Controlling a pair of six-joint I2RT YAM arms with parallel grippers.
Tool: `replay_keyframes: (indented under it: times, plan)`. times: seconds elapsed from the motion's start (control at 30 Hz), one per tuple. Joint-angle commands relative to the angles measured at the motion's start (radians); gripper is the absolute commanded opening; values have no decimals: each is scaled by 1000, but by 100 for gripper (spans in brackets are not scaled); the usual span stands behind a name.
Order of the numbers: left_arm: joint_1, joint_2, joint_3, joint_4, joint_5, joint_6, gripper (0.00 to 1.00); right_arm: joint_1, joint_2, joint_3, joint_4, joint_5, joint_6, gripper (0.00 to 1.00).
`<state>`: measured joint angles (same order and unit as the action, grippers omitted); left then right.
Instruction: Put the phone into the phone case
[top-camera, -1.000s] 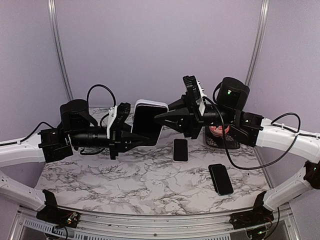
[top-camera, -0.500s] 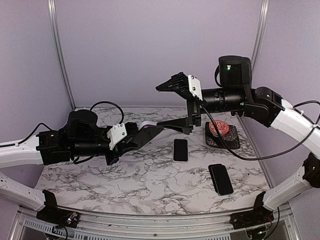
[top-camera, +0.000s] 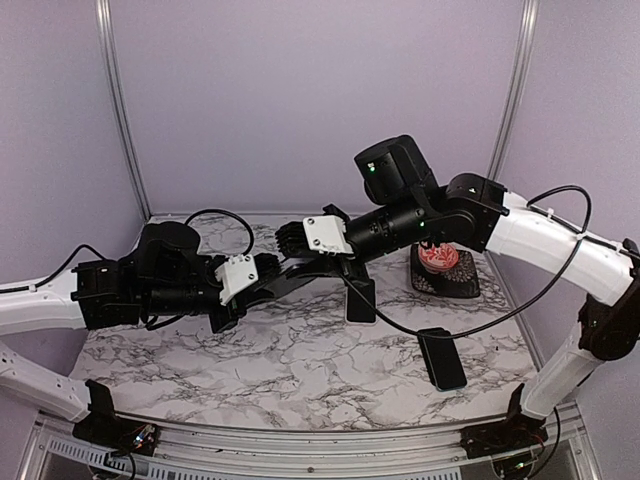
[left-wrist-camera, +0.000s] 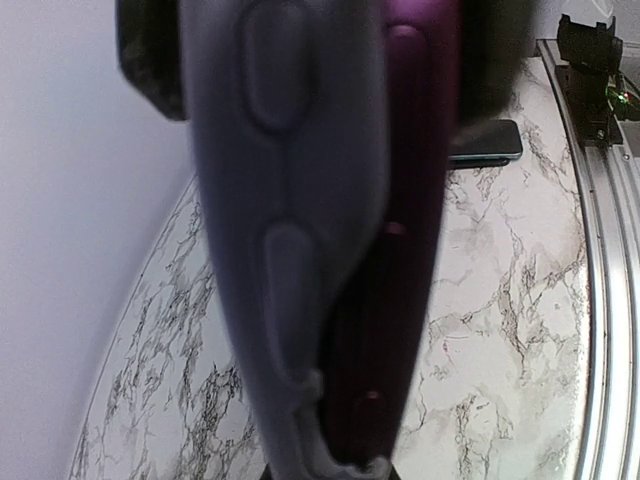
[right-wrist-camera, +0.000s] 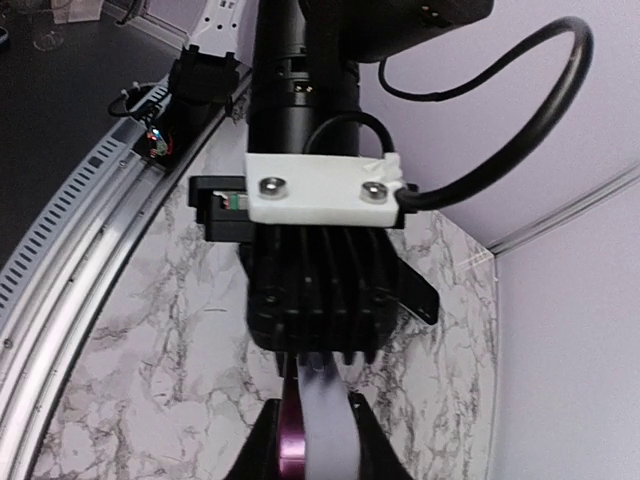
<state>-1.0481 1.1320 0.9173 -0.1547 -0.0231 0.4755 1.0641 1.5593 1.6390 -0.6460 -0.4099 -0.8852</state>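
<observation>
The phone, its purple edge showing (left-wrist-camera: 415, 200), sits against the lavender phone case (left-wrist-camera: 280, 200); both fill the left wrist view edge-on. My left gripper (top-camera: 285, 278) is shut on them above the table's middle left. My right gripper (top-camera: 292, 243) meets it from the right, its black fingers (right-wrist-camera: 250, 450) closing on both sides of the purple phone (right-wrist-camera: 292, 445) and the lavender case (right-wrist-camera: 325, 430). The left gripper's body (right-wrist-camera: 318, 290) faces the right wrist camera. In the top view the phone and case are almost hidden between the two grippers.
Two dark phones lie on the marble table (top-camera: 250, 370), one at the middle (top-camera: 361, 299) and one at the front right (top-camera: 442, 357). A black basket (top-camera: 443, 278) holding a red and white item stands at the back right. Metal rails edge the front.
My right gripper, nearly shut and raised half a second ago, has swung down and left and is closing on the phone and case. My left gripper has come down and turned with them held edge-on.
</observation>
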Motion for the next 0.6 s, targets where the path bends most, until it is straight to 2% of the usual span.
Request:
replay_keyframes:
  times: [0.0, 0.17, 0.2, 0.23, 0.27, 0.3, 0.4, 0.47, 0.53, 0.57]
  plan:
    - [-6, -15, 42, 50, -7, -2, 0, 11, 2, 66, -40, 45, -1, 0]
    - [-7, -8, 40, 50, -2, -4, 0, 10, -15, 52, -3, 34, 18, 0]
    - [-7, -10, 40, 50, -1, -4, 0, 10, -20, 45, 14, 54, 25, 4]
    - [-7, -11, 40, 50, -1, -4, 0, 11, -27, 35, 34, 71, 44, 30]
    - [-7, -11, 39, 50, -1, -4, 0, 10, -36, 23, 51, 86, 46, 51]
    - [-7, -13, 38, 50, 0, -4, 0, 10, -45, 8, 65, 96, 47, 65]
    - [-6, -22, 40, 56, 6, -23, 0, 7, -84, -52, 135, 118, 65, 81]
    - [-6, -39, 36, 90, 18, -55, 0, -8, -115, -103, 197, 133, 109, 96]
    - [-4, -74, 2, 178, 99, -108, 0, -62, -152, -169, 291, 86, 203, 99]
    - [-4, -93, -28, 244, 140, -140, 0, -101, -175, -211, 362, -15, 268, 99]
